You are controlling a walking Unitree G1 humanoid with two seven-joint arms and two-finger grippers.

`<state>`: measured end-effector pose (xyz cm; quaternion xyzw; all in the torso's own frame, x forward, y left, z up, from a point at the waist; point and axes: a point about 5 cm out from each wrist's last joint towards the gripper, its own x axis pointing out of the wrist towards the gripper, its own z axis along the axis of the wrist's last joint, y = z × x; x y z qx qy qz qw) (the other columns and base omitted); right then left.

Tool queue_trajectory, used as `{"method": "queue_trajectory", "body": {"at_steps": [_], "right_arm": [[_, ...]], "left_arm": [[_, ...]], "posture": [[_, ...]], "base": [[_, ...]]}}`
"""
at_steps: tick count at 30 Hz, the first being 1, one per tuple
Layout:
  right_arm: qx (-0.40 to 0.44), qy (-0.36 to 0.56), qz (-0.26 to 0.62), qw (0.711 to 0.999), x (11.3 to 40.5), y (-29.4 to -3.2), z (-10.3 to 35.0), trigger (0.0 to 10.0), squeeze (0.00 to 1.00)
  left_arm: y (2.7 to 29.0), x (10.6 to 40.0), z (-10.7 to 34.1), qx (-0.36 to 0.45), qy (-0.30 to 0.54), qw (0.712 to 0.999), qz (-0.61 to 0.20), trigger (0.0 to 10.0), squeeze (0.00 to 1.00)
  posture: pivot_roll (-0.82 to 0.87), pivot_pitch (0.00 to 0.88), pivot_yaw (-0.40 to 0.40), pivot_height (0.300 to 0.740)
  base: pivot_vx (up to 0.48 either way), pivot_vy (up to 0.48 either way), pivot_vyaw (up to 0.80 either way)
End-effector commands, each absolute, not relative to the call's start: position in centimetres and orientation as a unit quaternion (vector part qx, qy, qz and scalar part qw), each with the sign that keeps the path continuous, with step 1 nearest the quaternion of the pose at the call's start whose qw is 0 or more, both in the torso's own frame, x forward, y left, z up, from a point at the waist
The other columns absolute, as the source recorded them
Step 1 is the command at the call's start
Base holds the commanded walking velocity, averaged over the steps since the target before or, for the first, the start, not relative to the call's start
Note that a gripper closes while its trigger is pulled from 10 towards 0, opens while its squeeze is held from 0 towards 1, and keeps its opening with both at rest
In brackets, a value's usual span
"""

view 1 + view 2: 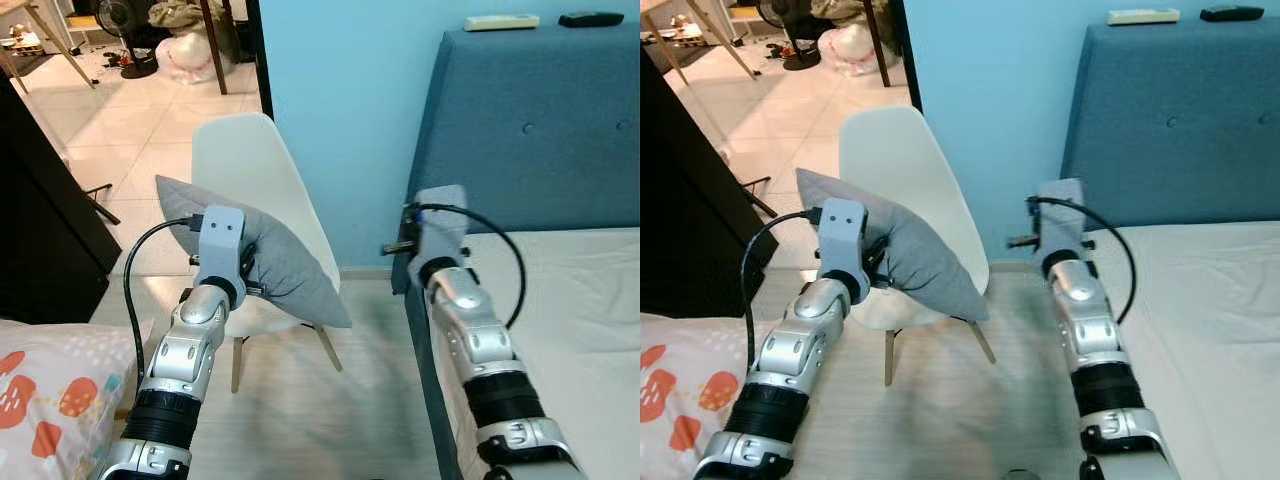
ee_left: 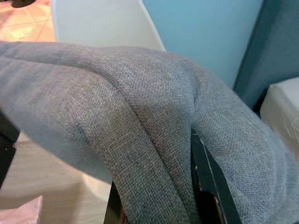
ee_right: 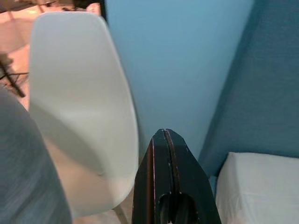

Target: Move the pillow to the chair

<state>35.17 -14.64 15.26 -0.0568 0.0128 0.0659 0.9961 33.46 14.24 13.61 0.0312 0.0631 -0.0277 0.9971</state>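
Two silver segmented arms with black ribbed collars end in grey boxy wrist housings; a black cable loops along each. The right tool (image 3: 167, 154) has long black fingers.

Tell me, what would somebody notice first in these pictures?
Probably the grey pillow, pinched in the left claw and held in front of the white chair. Next, the blue headboard on the right, with the right claw shut and empty beside the bed.

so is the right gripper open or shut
Shut: in the right wrist view the right gripper has its two black fingers pressed together, holding nothing.
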Motion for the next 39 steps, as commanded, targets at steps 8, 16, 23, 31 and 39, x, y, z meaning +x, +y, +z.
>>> {"method": "queue_trajectory", "body": {"at_steps": [8, 16, 23, 31, 39], "right_arm": [[-0.049, 0.022, 0.085, 0.995, 35.3, -14.1, 15.0, 10.0, 0.00], [-0.042, 0.018, 0.130, 0.990, 36.0, -12.4, 15.2, 10.0, 0.00], [-0.036, 0.015, 0.121, 0.992, 36.0, -12.6, 15.1, 10.0, 0.00], [-0.035, 0.015, 0.106, 0.994, 35.6, -13.5, 14.8, 10.0, 0.00], [-0.034, 0.013, 0.098, 0.994, 35.7, -13.6, 14.6, 10.0, 0.00]], "left_arm": [[14.5, 33.7, 15.9, 0.032, 0.004, 0.999, -0.004, 10.0, 0.00], [15.2, 33.8, 17.2, 0.036, -0.019, 0.999, 0.018, 10.0, 0.00], [15.2, 33.8, 17.2, 0.043, -0.018, 0.999, 0.012, 10.0, 0.00], [14.3, 33.9, 17.0, 0.045, -0.013, 0.999, -0.005, 10.0, 0.00], [14.2, 34.0, 17.1, 0.049, -0.010, 0.999, -0.014, 10.0, 0.00]], "posture": [[0.04, 0.093, -0.039, 0.740], [0.08, 0.100, -0.084, 0.740], [0.07, 0.103, -0.056, 0.740], [0.07, 0.100, -0.028, 0.740], [0.07, 0.098, -0.007, 0.740]], "base": [[0.326, 0.000, 0.00], [0.325, 0.000, 0.00], [0.323, 0.000, 0.00], [0.322, 0.000, 0.00], [0.317, 0.000, 0.00]]}}
